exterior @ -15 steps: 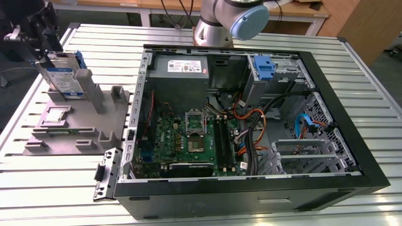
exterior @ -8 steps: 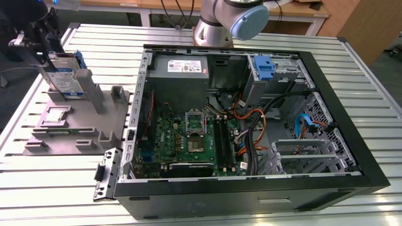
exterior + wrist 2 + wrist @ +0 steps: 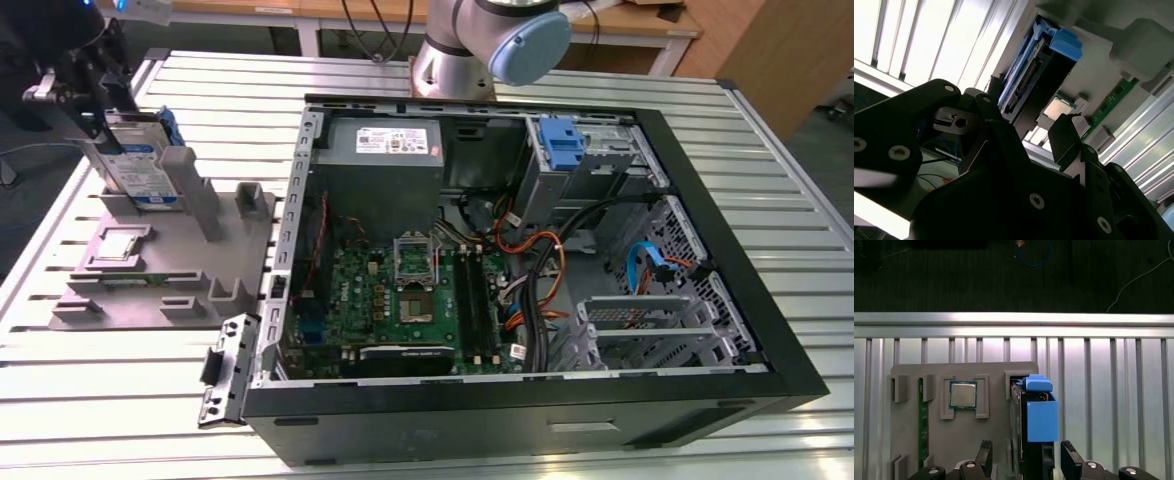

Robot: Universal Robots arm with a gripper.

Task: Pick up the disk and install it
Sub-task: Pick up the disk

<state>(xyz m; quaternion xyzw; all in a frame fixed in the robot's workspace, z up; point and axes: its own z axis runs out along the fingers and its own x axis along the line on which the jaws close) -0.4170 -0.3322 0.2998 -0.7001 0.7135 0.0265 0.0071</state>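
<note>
The disk (image 3: 140, 165) stands on edge in a slot of the grey holder tray (image 3: 134, 290), at the exterior view's left beside the open computer case (image 3: 747, 330). It is silver with a white-and-blue label and a bright blue bracket (image 3: 1041, 415). My gripper (image 3: 100, 110) hangs over its top end. In the first wrist view the gripper (image 3: 1026, 455) is open, with one black finger (image 3: 985, 452) on each side of the disk and a gap to both. In the second wrist view the disk (image 3: 1034, 75) lies just beyond the gripper (image 3: 1024, 135).
The tray also holds a processor chip (image 3: 963, 394) and a green memory stick (image 3: 923, 425). Inside the case are a motherboard (image 3: 400, 290), a grey power supply (image 3: 380, 140), a blue-handled drive bay (image 3: 563, 145) and a metal cage (image 3: 641, 325). The arm's base (image 3: 467, 50) stands behind the case.
</note>
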